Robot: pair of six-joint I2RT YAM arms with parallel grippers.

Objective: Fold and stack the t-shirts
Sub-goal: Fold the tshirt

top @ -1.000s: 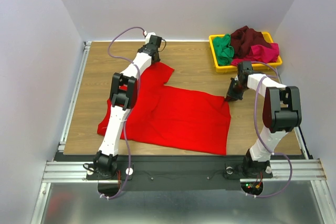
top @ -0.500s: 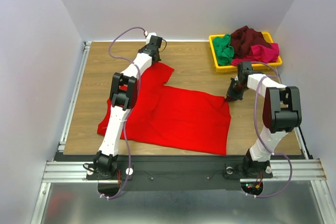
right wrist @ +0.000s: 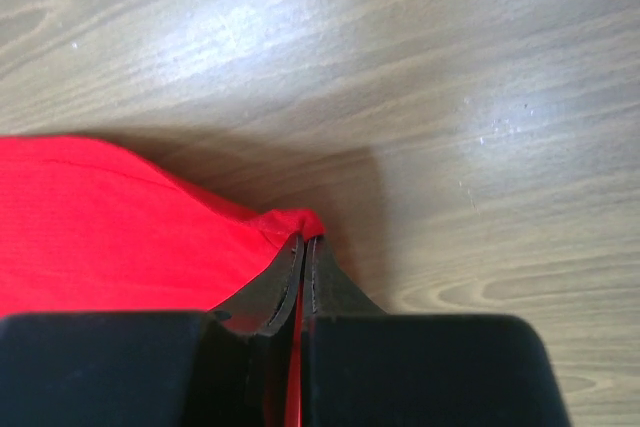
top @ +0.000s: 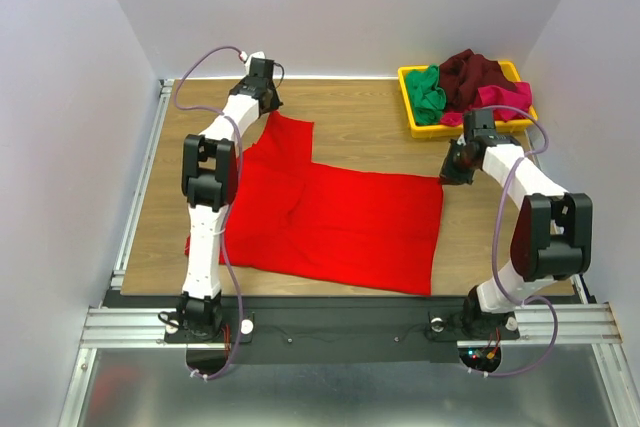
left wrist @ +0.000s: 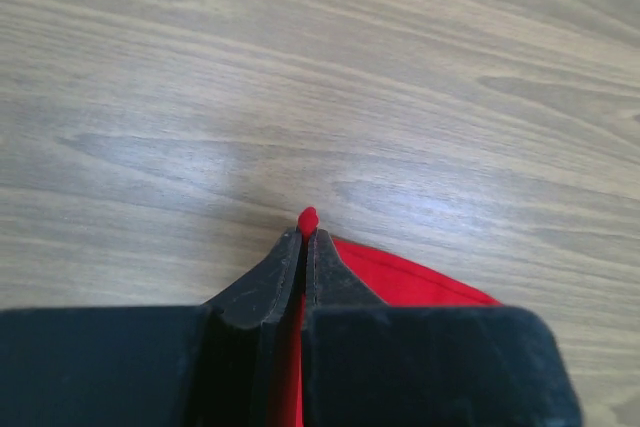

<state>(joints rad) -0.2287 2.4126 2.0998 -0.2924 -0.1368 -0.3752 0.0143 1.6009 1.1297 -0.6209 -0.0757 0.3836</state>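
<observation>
Now stretches the red t-shirt (top: 350, 222) wider and farther back than a second ago, left tool (left wrist: 304, 237) and right tool (right wrist: 303, 244) each pinched shut on a far corner, cloth flat on the worktop (top: 370, 117) between them and likely ready to fold, yellow tray (top: 406, 102) of remaining t-shirts (top: 470, 77) just beyond the right tool, not obstructing.

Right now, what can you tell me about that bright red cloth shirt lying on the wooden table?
The bright red cloth t-shirt is plain and looks soft. It lies spread almost flat on the wooden table, with a few creases toward its left side. The left gripper is shut on its far left corner and the right gripper is shut on its far right corner, each pinching a small tip of cloth.
</observation>
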